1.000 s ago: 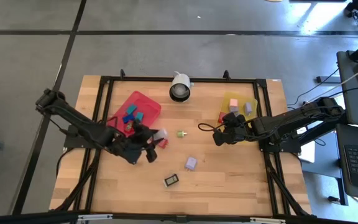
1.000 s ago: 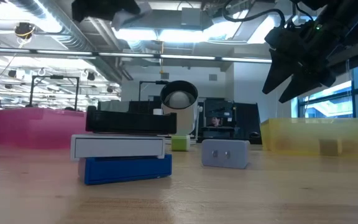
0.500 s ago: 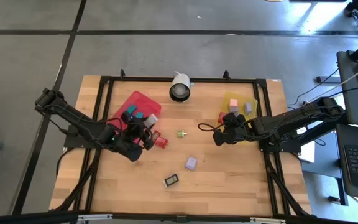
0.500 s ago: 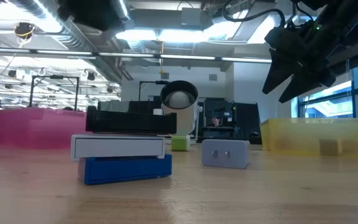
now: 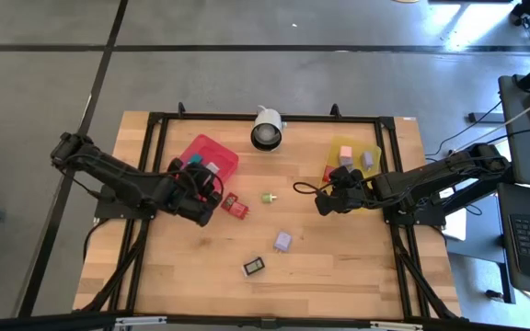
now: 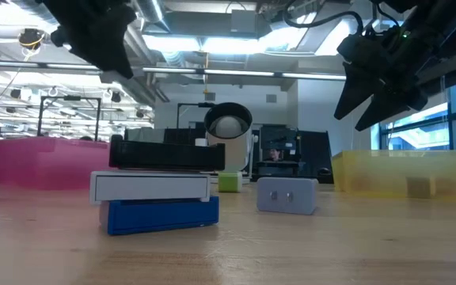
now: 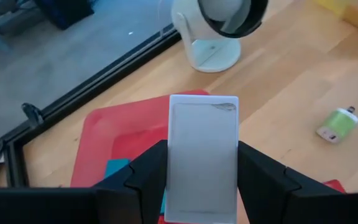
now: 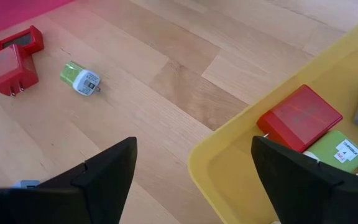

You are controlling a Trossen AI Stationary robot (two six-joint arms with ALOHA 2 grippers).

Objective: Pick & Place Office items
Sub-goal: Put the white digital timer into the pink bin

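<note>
My left gripper [image 5: 207, 180] hangs over the near edge of the red tray [image 5: 212, 150], shut on a pale grey block [image 7: 202, 155]. On the table lie a red adapter [image 5: 236, 206], a green piece [image 5: 268, 197], a lilac piece [image 5: 283, 241] and a black, white-labelled piece [image 5: 254, 267]. The red tray holds teal and blue pieces [image 5: 191, 165]. My right gripper [image 5: 324, 200] hangs open above the table at the near left corner of the yellow tray [image 5: 337, 147], which holds red, green and lilac pieces. My left gripper pinches the grey block by its two long sides [image 7: 174, 163] between its two fingers. The fingers lie along the block and slant down toward the table's far side. The block is lifted clear, above the red tray's edge, its broad face up.
A white round lamp [image 5: 267, 129] stands at the far edge between the two trays. A black frame [image 5: 159, 118] runs round the table. Bare wood lies in the middle and along the near edge.
My left gripper has carried the grey block from beside the red adapter toward the table's far left, up to the red tray, and has tipped its fingers up from steeply down to a shallower slant. The red adapter has stayed on the table.
</note>
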